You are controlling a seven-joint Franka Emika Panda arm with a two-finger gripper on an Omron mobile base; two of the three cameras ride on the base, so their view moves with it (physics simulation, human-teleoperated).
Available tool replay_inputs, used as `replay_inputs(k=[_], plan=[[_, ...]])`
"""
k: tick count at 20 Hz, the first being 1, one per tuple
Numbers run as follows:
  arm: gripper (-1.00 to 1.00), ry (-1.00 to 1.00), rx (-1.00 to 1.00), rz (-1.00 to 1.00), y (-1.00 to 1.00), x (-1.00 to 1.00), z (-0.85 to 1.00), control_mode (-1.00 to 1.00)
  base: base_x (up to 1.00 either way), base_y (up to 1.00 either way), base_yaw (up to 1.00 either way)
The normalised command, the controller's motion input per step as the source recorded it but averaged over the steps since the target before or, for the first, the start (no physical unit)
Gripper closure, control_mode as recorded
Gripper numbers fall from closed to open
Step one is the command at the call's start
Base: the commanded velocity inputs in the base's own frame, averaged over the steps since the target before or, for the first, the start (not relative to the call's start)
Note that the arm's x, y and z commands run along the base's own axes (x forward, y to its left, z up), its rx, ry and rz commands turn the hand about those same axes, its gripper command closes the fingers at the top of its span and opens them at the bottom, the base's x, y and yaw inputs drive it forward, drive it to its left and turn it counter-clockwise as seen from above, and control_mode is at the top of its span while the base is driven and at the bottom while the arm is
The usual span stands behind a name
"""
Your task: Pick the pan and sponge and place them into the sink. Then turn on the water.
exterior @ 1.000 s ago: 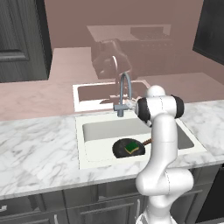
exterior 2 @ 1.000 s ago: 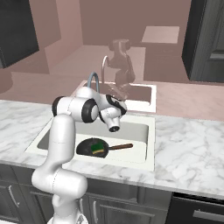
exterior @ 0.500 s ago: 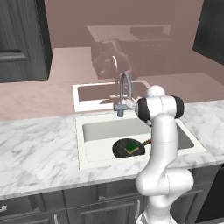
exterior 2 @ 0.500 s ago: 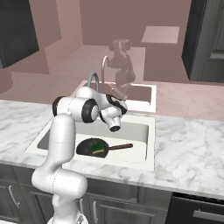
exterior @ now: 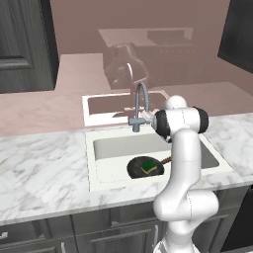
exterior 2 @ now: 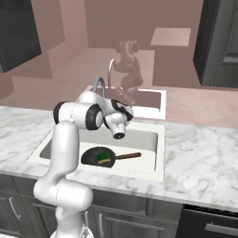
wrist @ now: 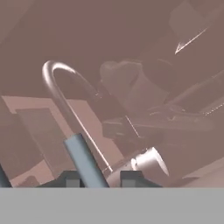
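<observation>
The white arm rises in front of the counter, its upper link bent over the sink (exterior: 99,148), with the wrist turned toward the base of the grey gooseneck faucet (exterior: 141,101). In the hand view the gripper (wrist: 101,178) sits at the faucet's foot: its two dark tips stand close together with the grey-blue faucet lever (wrist: 83,159) rising between them, so the jaws look closed on the lever, though the contact itself is hard to make out at the picture's lower edge. The faucet's chrome arch (wrist: 59,87) curves up to the left, and the round metal base (wrist: 146,164) lies just right of the tips.

The black pan (exterior 2: 100,156) lies on the floor of the white basin, its brown handle (exterior 2: 128,155) pointing to the right in the right base view. The yellow-and-green sponge (exterior 2: 106,156) rests inside the pan.

Compared with a second ago, the arm has shifted slightly to the left in the right base view, while the pan and the sponge look unchanged in the base views; the jaws have drawn in from a wider stance.
</observation>
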Motion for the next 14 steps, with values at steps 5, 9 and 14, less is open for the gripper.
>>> replay_inputs(k=[5,9,14], plan=[[1.0,0.16,0.11,-0.11,-0.32,-0.12,-0.03,-1.0,0.0,0.0,0.0],[1.0,0.18,0.11,-0.1,-0.33,-0.13,-0.04,-1.0,0.0,0.0,0.0],[1.0,0.15,0.11,-0.07,-0.42,-0.21,-0.07,-1.0,0.0,0.0,0.0]])
